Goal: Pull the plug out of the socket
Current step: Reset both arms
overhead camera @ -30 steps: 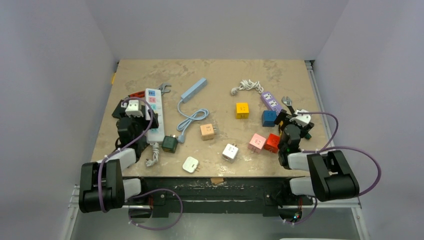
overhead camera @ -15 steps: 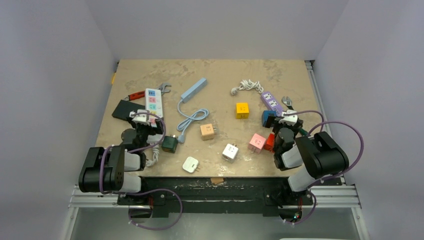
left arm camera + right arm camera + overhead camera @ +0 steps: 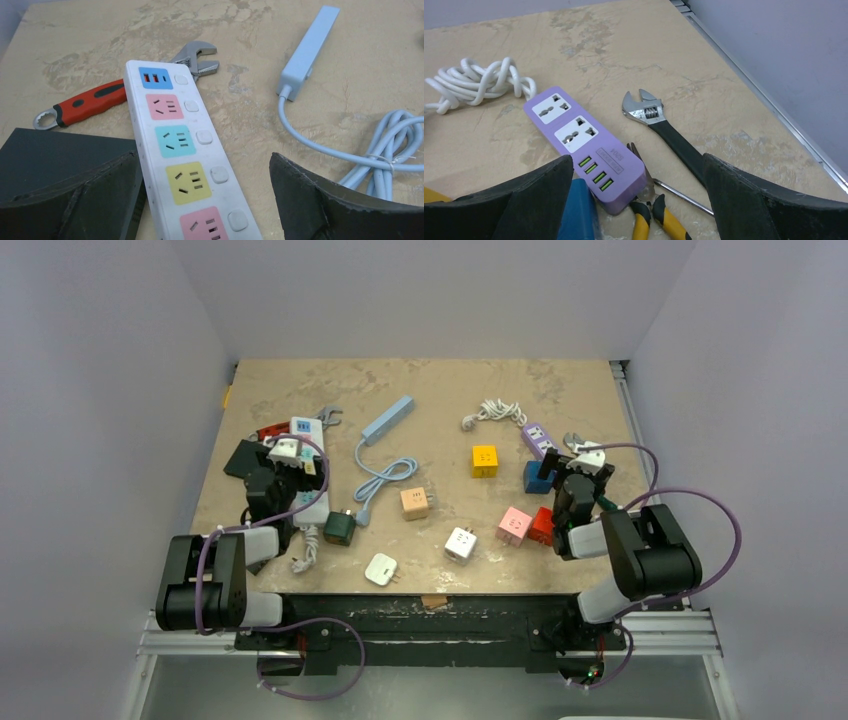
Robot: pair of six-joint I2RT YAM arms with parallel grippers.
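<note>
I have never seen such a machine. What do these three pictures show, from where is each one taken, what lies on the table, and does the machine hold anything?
These are two robot arms with two-finger grippers. One picture looks down from above; the other two come from cameras on the wrists. The left gripper hangs open over a white power strip beside a red-handled wrench. The right gripper hangs open by a purple power strip, near a black-handled wrench. Coloured adapters, for example a yellow cube, lie on the table. Nothing is held.
</note>
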